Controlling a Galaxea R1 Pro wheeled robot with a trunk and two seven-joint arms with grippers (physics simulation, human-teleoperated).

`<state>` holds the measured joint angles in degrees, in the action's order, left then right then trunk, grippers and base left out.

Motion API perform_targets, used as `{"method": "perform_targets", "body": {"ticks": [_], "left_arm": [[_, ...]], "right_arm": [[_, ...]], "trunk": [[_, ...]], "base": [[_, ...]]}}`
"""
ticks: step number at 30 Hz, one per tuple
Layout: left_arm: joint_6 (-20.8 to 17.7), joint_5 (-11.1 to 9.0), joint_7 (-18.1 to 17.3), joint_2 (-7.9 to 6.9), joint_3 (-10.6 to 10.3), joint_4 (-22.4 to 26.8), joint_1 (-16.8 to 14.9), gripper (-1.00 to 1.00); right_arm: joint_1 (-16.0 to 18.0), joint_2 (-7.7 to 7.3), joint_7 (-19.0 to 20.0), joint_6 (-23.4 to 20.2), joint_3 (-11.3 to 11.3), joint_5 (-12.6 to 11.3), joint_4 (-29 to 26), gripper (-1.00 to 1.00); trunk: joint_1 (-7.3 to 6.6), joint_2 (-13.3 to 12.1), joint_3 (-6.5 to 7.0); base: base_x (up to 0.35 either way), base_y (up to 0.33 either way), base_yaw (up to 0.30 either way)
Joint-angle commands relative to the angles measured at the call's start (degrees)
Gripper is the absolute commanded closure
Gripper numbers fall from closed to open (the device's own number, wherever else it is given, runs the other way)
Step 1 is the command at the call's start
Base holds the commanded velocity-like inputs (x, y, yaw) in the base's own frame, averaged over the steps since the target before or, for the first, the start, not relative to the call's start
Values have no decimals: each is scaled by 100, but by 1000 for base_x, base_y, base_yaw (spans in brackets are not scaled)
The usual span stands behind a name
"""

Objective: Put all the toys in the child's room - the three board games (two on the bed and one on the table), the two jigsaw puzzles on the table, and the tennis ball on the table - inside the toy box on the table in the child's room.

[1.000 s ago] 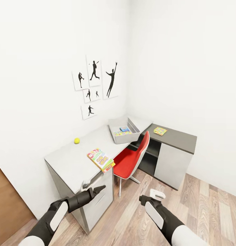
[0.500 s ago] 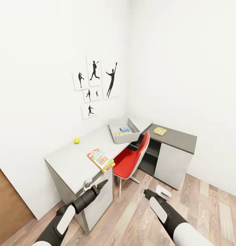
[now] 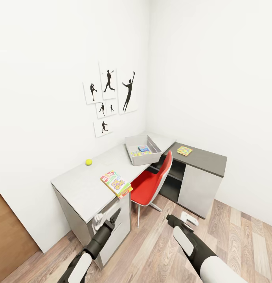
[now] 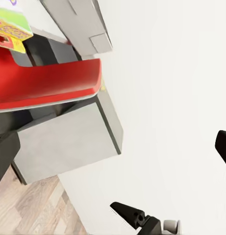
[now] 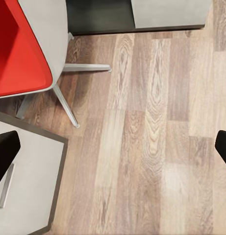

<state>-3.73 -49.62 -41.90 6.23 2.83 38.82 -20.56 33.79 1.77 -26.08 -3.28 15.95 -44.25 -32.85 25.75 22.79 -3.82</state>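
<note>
At frame centre, the board games [image 3: 116, 183] stack's long axis runs upper-left to lower-right, overhanging the table [image 3: 79, 184] edge. Both claws, left gripper [image 3: 105, 216] and right gripper [image 3: 183, 220], spread empty.

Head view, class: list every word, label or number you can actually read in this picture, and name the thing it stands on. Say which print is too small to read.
"SKIP-BO": on the board game at the table's near edge, just legible.
Jigsaw puzzle on the dark cabinet: coloured pattern, no words.
Items in the toy box: print too small to read.
Wall pictures: black silhouettes, no text.
</note>
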Motion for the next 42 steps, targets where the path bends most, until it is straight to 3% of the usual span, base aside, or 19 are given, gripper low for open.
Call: {"method": "perform_targets", "body": {"ticks": [1, 6, 16, 24, 32, 42], "left_arm": [[-34, -77, -21, 12, 16, -9, 5, -100], [-53, -255, 10, 37, -6, -28, 37, -100], [-26, -297, 457, 91, -17, -82, 43, -100], [232, -228, 713, 351, -115, -343, 178, -100], [405, -207, 970, 350, -317, -603, 192, -100], [408, -198, 1096, 346, -360, -925, 193, -100]], "right_arm": [[5, -8, -43, -26, 28, -16, -11, -100], [-1, -17, -25, -12, 27, -13, -25, -100], [-11, -5, -8, 17, 93, 2, -46, -100], [107, 255, -266, 274, 185, 178, 212, -100], [110, 503, -483, 531, 184, 170, 294, -100], [119, 478, -419, 481, 180, 171, 288, -100]], "trunk": [[4, 13, -13], [4, 13, -13], [4, 13, -13], [4, 13, -13], [4, 13, -13], [4, 13, -13]], "base": [[0, 0, 0], [0, 0, 0], [0, 0, 0], [0, 0, 0], [0, 0, 0], [100, -8, 0]]}}
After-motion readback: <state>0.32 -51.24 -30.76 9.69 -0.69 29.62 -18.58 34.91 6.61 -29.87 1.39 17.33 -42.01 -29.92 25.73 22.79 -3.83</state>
